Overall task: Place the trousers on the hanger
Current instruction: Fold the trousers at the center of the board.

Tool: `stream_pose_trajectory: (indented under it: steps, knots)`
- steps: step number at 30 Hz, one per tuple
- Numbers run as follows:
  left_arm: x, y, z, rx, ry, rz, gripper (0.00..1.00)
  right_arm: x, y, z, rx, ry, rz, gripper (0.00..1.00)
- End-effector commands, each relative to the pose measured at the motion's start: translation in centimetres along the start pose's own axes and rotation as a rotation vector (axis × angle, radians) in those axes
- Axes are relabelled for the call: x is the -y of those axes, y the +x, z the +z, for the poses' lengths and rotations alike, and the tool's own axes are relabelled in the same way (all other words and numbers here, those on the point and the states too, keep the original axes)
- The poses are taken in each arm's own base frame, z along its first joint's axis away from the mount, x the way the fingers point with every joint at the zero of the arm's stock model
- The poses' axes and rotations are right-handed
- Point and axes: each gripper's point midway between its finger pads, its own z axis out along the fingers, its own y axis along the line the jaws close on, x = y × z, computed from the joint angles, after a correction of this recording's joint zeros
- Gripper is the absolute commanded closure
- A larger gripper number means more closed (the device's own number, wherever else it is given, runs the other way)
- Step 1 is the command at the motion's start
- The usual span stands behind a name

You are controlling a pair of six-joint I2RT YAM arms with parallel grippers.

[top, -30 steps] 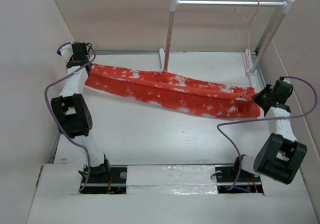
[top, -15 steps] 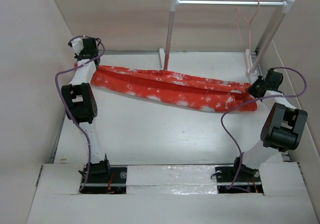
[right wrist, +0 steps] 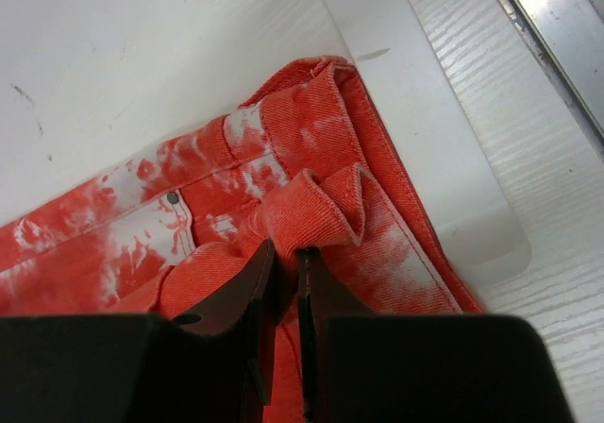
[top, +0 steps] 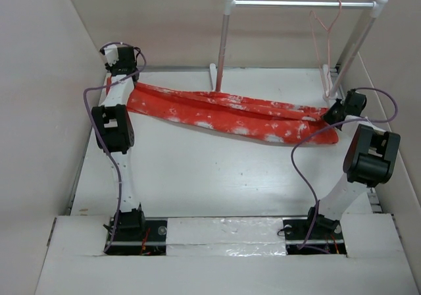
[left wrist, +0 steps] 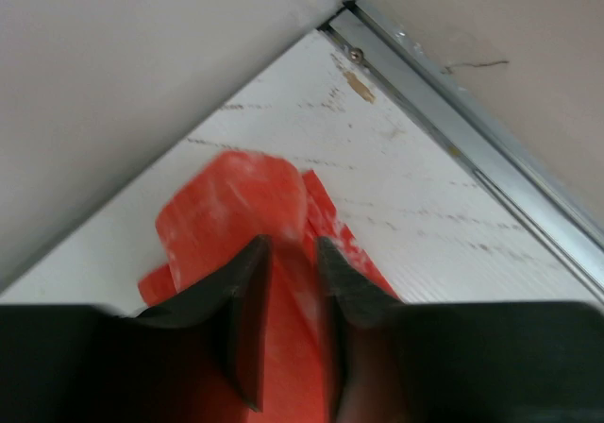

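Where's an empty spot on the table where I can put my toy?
The big white patch of table between the trousers and the near edge is free. A thinner strip lies behind the trousers, right of the rail post. The far right corner is crowded: hanger, the other post, right gripper.

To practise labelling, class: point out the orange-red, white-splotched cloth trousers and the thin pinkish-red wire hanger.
orange-red splotched trousers (top: 230, 114): top view, middle of the legs.
pinkish-red wire hanger (top: 327, 30): top view, wire bend below the hook.
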Motion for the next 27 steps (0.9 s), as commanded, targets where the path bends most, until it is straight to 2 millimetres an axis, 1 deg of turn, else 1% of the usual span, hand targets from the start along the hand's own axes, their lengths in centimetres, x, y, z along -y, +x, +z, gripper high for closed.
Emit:
stream_pose_trajectory:
  steps: [1, 2, 3, 4, 5, 7, 8, 9, 10, 11, 12, 13, 14, 15, 16, 17, 18, 19, 20, 21, 22, 23, 24, 25, 26, 27]
  knots:
    - [-1.1, -4.5, 0.9, 0.113, -0.057, -0.024, 0.78, -0.6, -6.6, 0.0, 0.209, 0.022, -0.021, 0.83]
    - [-1.2, -3.8, 1.4, 0.101, -0.067, -0.007, 0.64, -0.8, -6.8, 0.1, 0.212, 0.016, -0.023, 0.63]
    - [-1.2, -4.2, 1.4, 0.108, -0.071, -0.006, 0.54, -0.8, -6.8, 0.0, 0.208, 0.016, -0.025, 0.49]
    - [-1.2, -4.0, 1.5, 0.106, -0.072, 0.001, 0.45, -0.9, -7.0, -0.1, 0.213, 0.015, -0.025, 0.39]
    - [-1.1, -4.2, 1.5, 0.110, -0.071, 0.006, 0.30, -0.9, -7.1, -0.3, 0.219, 0.018, -0.025, 0.24]
    - [-1.1, -4.8, 1.3, 0.121, -0.069, 0.023, 0.21, -0.8, -7.2, -0.6, 0.224, 0.026, -0.024, 0.15]
    - [-1.1, -5.5, 0.9, 0.132, -0.063, 0.025, 0.20, -1.0, -7.7, -1.4, 0.244, 0.019, -0.027, 0.13]
    - [-1.1, -5.7, 0.7, 0.134, -0.057, 0.046, 0.19, -0.8, -7.1, -1.6, 0.241, 0.024, -0.026, 0.11]
    - [-1.2, -5.9, 0.5, 0.136, -0.056, 0.047, 0.19, -0.9, -7.3, -2.1, 0.259, 0.019, -0.025, 0.10]
    - [-1.3, -7.0, -0.5, 0.150, -0.044, 0.029, 0.19, -0.9, -7.2, -2.6, 0.267, 0.014, -0.026, 0.10]
    - [-1.8, -5.8, -0.2, 0.117, -0.029, 0.034, 0.19, -1.3, -7.8, -3.7, 0.298, 0.002, -0.028, 0.09]
    - [-1.8, -5.6, -0.5, 0.107, -0.015, 0.011, 0.19, -1.4, -6.8, -4.0, 0.296, -0.004, -0.033, 0.08]
    - [-2.7, -6.2, -0.8, 0.104, -0.017, -0.011, 0.19, -1.4, -6.6, -4.3, 0.303, -0.007, -0.032, 0.06]
    - [-3.8, -5.0, -0.5, 0.069, -0.031, -0.010, 0.19, -1.4, -6.5, -4.7, 0.311, -0.013, -0.027, 0.05]
    - [-4.1, -4.1, -0.7, 0.043, -0.032, -0.009, 0.20, -1.4, -6.1, -5.3, 0.316, -0.020, -0.024, 0.04]
    - [-5.5, -4.8, -1.0, 0.038, -0.044, -0.057, 0.26, -1.7, -5.7, -5.6, 0.312, -0.043, -0.024, 0.04]
    - [-6.4, -2.2, -0.8, -0.021, -0.041, -0.050, 0.30, -1.6, -5.7, -6.0, 0.314, -0.057, -0.014, 0.03]
    - [-6.8, -1.5, -0.8, -0.041, -0.031, -0.062, 0.34, -1.7, -6.0, -6.7, 0.331, -0.074, -0.011, 0.03]
    - [-7.9, -2.0, -1.2, -0.041, -0.027, -0.107, 0.43, -1.9, -5.2, -7.0, 0.314, -0.097, -0.014, 0.03]
    - [-8.8, 0.6, -1.1, -0.097, -0.027, -0.106, 0.46, -2.0, -5.1, -7.4, 0.320, -0.105, -0.013, 0.03]
    - [-9.4, 1.2, -1.2, -0.114, -0.026, -0.121, 0.48, -1.8, -5.2, -7.8, 0.333, -0.107, -0.010, 0.03]
    - [-9.8, 1.2, -1.5, -0.121, -0.016, -0.138, 0.49, -2.0, -5.1, -8.7, 0.346, -0.120, -0.017, 0.06]
    - [-10.7, 2.8, -1.2, -0.165, -0.006, -0.149, 0.49, -2.1, -4.9, -9.2, 0.348, -0.126, -0.027, 0.09]
    - [-10.6, 3.5, -1.4, -0.183, 0.007, -0.149, 0.48, -2.1, -4.8, -9.5, 0.355, -0.132, -0.036, 0.15]
    - [-11.2, 4.1, -1.1, -0.203, 0.005, -0.156, 0.44, -2.8, -5.0, -10.6, 0.376, -0.164, -0.048, 0.61]
    - [-10.9, 5.2, -1.2, -0.238, 0.028, -0.159, 0.42, -2.5, -4.0, -10.6, 0.364, -0.168, -0.048, 0.91]
